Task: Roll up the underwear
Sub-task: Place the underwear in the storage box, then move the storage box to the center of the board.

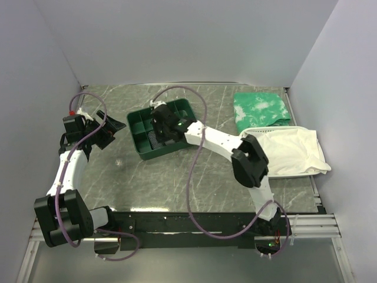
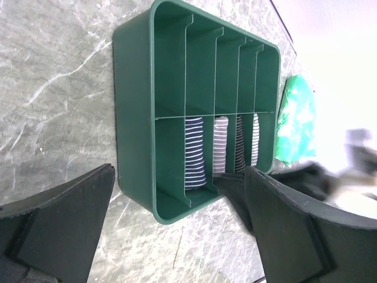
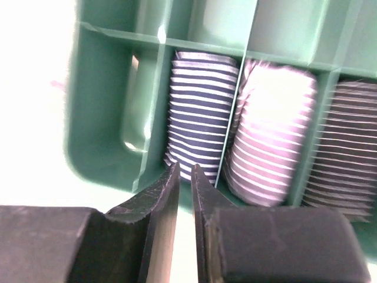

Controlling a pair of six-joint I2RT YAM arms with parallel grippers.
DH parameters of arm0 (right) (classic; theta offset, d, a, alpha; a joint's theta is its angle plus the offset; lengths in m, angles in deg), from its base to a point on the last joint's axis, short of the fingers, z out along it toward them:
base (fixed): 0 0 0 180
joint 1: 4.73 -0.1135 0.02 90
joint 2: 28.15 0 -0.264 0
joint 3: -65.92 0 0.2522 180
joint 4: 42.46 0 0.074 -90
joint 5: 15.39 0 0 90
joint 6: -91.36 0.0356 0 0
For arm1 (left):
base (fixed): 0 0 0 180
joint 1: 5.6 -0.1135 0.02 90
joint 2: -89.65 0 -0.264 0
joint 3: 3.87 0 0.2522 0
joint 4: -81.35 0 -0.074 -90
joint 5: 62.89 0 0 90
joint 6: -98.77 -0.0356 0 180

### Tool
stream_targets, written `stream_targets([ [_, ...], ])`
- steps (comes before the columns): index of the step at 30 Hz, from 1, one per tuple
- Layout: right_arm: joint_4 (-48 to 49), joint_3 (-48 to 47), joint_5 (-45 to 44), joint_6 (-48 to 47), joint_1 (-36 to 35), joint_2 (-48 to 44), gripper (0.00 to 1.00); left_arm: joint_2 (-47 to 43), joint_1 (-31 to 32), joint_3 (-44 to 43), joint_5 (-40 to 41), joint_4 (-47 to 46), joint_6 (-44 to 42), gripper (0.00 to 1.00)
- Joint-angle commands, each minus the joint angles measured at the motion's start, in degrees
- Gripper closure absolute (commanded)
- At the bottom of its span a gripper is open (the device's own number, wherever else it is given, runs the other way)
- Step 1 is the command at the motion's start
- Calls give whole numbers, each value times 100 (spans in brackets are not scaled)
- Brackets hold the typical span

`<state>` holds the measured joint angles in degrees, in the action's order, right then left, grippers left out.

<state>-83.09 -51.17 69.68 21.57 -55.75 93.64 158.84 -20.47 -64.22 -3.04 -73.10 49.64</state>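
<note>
My right gripper [image 3: 184, 171] hangs over the green plastic tray with compartments [image 2: 132, 118]. Its jaws are almost closed, with only a thin slit of light between them, and nothing is in this slit. My left gripper [image 2: 179, 171] waits high at the left side of the dark marbled table [image 1: 159, 183]. Its jaws are wide apart and hold nothing.

The underwear, a small navy-blue fabric piece with fine light stripes [image 3: 200, 112], stands as a tight roll in one compartment of the near row. It is directly under my right fingertips. Beside it on one side is an empty end compartment, and on the other side is a pale pink striped roll [image 3: 268, 135], then a darker striped roll [image 3: 347, 147].

I judge that the rolling is done and the roll is placed. What remains seems only to lift my right arm away. I cannot say if my fingertips touch the fabric or hover just above it.

In the top view my right wrist covers most of the near row, so the rolls are hardly visible there. The right wrist picture is overexposed at the left edge. The green-and-white mottled cloth [image 1: 261, 109] and the large white cloth [image 1: 288, 150] lie close together, at the right.
</note>
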Motion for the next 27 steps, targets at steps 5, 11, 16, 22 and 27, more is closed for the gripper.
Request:
stream_targets([
  [5,297,741,-70,18,-13,-1289,76,-116,-16,71,-35,-151,-149,3],
  [11,489,1849,465,229,-39,-1702,76,-116,19,97,-341,-317,-175,4],
  [16,657,2378,809,414,-48,-1853,78,-230,265,80,-281,-344,-263,4],
  [22,754,2327,766,511,-57,-1528,79,-292,538,27,176,-151,-342,4],
  [27,403,1291,335,291,-22,-738,78,-318,766,1,483,-28,-386,4],
])
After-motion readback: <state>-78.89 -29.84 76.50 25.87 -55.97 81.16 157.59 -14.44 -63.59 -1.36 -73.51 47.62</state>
